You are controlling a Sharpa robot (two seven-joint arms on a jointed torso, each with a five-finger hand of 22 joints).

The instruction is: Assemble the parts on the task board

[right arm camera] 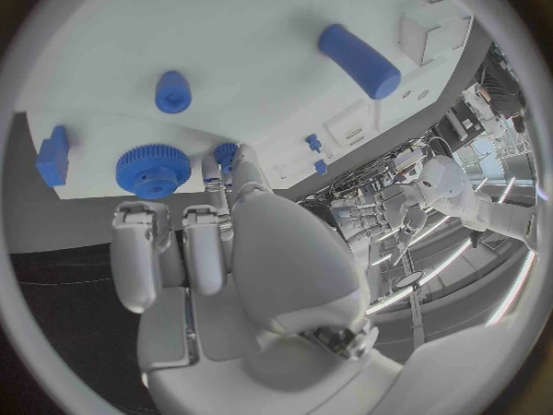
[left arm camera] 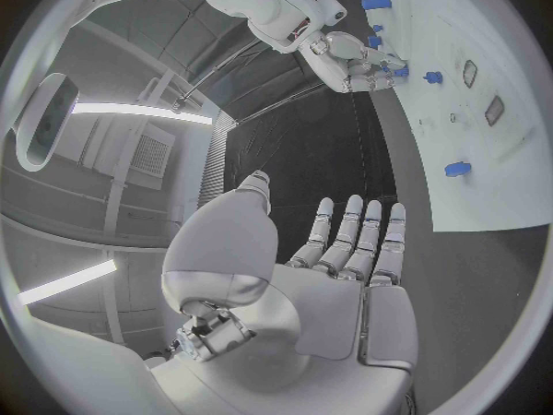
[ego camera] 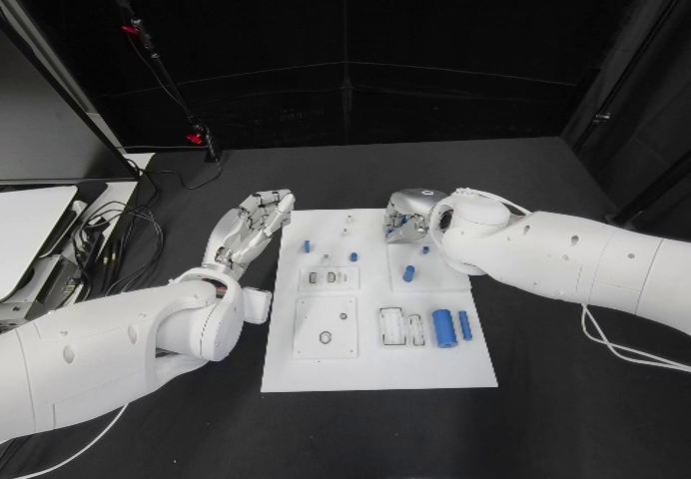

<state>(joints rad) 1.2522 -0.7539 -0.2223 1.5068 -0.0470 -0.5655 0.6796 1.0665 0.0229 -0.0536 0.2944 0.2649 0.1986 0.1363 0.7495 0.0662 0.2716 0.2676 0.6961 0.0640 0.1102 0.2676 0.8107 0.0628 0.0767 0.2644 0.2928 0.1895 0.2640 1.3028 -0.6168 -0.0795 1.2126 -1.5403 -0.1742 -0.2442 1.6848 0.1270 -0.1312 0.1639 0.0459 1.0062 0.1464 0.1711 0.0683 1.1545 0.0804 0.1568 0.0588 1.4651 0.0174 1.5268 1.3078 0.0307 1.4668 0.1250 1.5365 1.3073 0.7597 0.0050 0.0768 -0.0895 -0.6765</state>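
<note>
A: Head view first. Where is the board [ego camera: 377, 374]?

B: Mid-table [ego camera: 547, 419], a white plate between the two arms. The left hand [ego camera: 248, 232] lies just off its left edge, over the black table, fingers straight and spread, holding nothing. The left wrist view shows the same: the hand [left arm camera: 346, 277] flat and open, palm bare.

A: And the right hand?

B: The right hand [ego camera: 409, 216] sits at the board's far edge. In the right wrist view the hand [right arm camera: 219, 249] has its fingers curled down towards a blue gear [right arm camera: 152, 171]. A fingertip reaches a second blue piece [right arm camera: 226, 153] just beside the gear. Whether it actually pinches either one, I cannot tell.

A: What is in the board's recesses?

B: Near the right edge a large blue cylinder [ego camera: 445, 327] lies beside a thin blue rod [ego camera: 465, 325]. Left of them is a clear frame [ego camera: 391, 326]; whether anything lies in it I cannot tell. A white block [ego camera: 326, 327] with a small hole sits further left, and above it a slotted plate [ego camera: 330, 278].

A: Any loose parts?

B: Small blue pegs stand on the far half: one [ego camera: 307, 244] near the left hand, one [ego camera: 352, 257] mid-board, another [ego camera: 409, 272] towards the right. The right wrist view also shows a blue block [right arm camera: 52, 157] at the board's edge, close to the gear.
</note>
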